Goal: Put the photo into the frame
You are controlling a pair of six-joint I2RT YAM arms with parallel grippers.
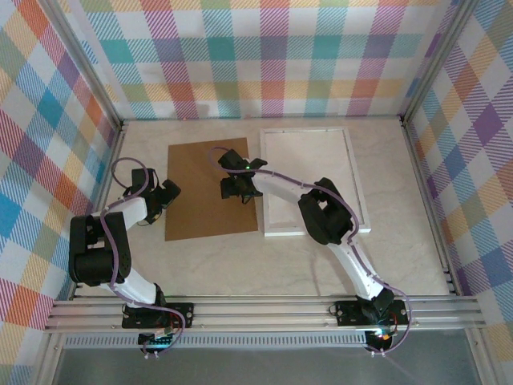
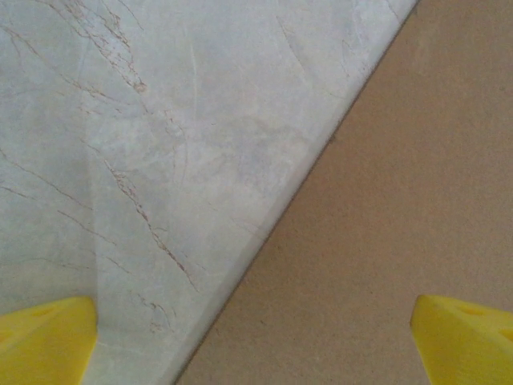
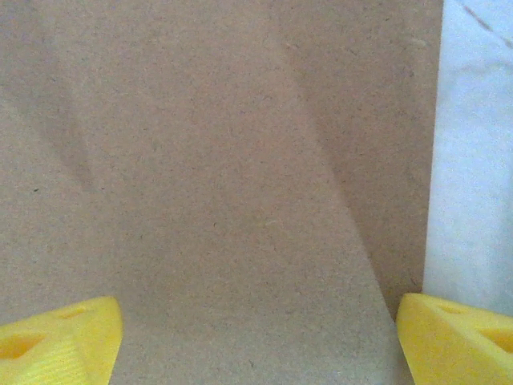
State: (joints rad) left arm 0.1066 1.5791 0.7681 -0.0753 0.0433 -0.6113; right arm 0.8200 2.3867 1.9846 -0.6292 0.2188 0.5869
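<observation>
While the top view shows the frame [image 1: 304, 131] lying flat on the surface [image 1: 401, 257], just right of the board [image 1: 200, 192], the wrist views show the grips. The left claw [image 1: 163, 195] is released, its fingertips [image 2: 48, 341] spread over the board's left edge. The right claw [image 1: 239, 189] is also released, above the board near its right edge.

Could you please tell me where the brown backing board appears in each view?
Top external: backing board left of centre, beside the frame.
Left wrist: lower right, below a diagonal edge.
Right wrist: everywhere but a pale right strip.
Shared landmark: its straight edge against the table.
</observation>
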